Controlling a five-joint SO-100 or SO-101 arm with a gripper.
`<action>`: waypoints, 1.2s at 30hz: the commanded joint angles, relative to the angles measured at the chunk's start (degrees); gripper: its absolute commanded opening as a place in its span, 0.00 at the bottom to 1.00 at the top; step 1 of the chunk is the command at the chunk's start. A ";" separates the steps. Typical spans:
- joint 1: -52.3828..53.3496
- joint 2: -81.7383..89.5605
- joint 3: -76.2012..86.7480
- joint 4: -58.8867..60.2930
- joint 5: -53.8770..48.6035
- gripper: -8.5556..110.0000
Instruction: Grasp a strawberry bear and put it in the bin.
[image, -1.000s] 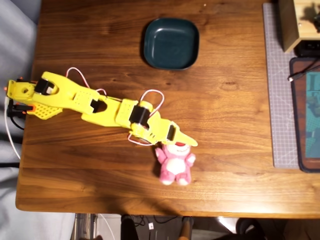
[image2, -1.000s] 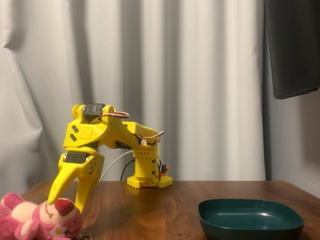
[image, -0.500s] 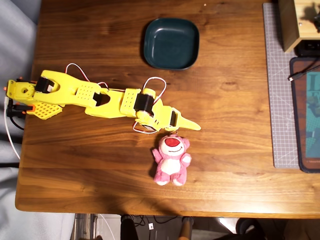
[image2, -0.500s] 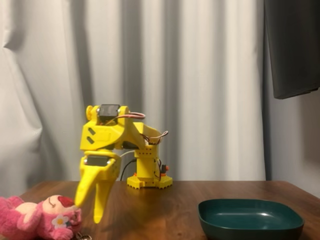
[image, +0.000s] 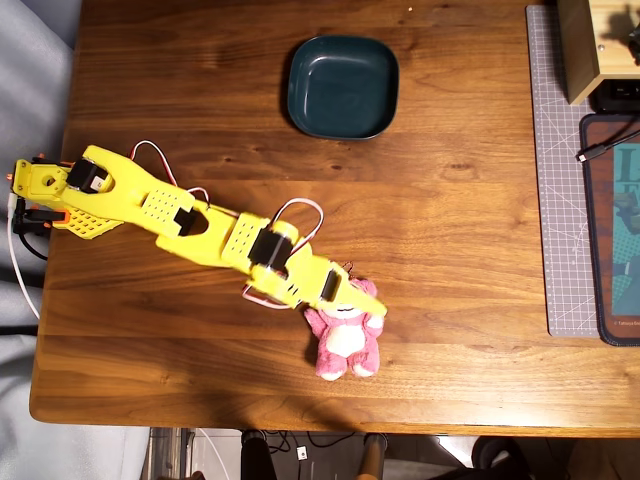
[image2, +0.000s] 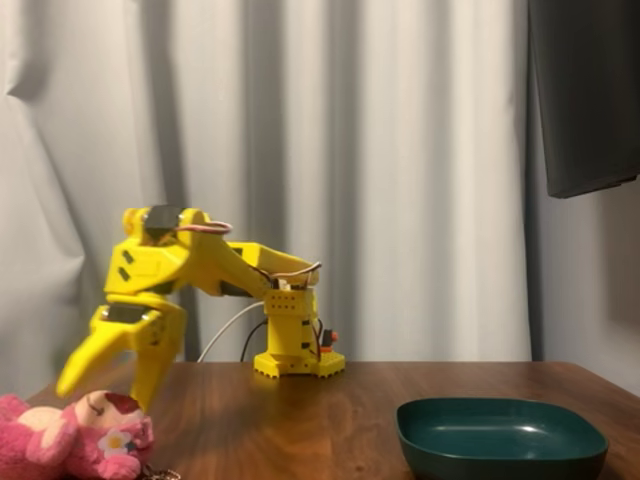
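The strawberry bear (image: 349, 343) lies on its back near the table's front edge in the overhead view. In the fixed view the pink strawberry bear (image2: 60, 440) is at the lower left. My yellow gripper (image: 364, 301) is over its head and hides most of the face from above. The fixed view shows the gripper (image2: 106, 388) open, its two fingers spread just above the head with nothing held. The bin (image: 342, 87), a dark teal square dish, sits empty at the far side of the table. In the fixed view the bin (image2: 500, 438) is at the lower right.
A wooden box (image: 585, 50) stands at the top right corner beside a grey cutting mat (image: 560, 200) and a dark tablet (image: 615, 230) with a cable. The arm's base (image: 45, 195) is at the left edge. The table's front edge is close below the bear.
The gripper swung from beside the bear's head to over it and spread its fingers wider. The bear shifted slightly to the right in the overhead view.
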 joint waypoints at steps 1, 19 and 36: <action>-2.29 6.86 -3.52 0.62 -0.53 0.49; 2.64 3.87 -3.16 2.99 -0.70 0.50; -0.70 3.78 -3.60 -2.81 -0.26 0.44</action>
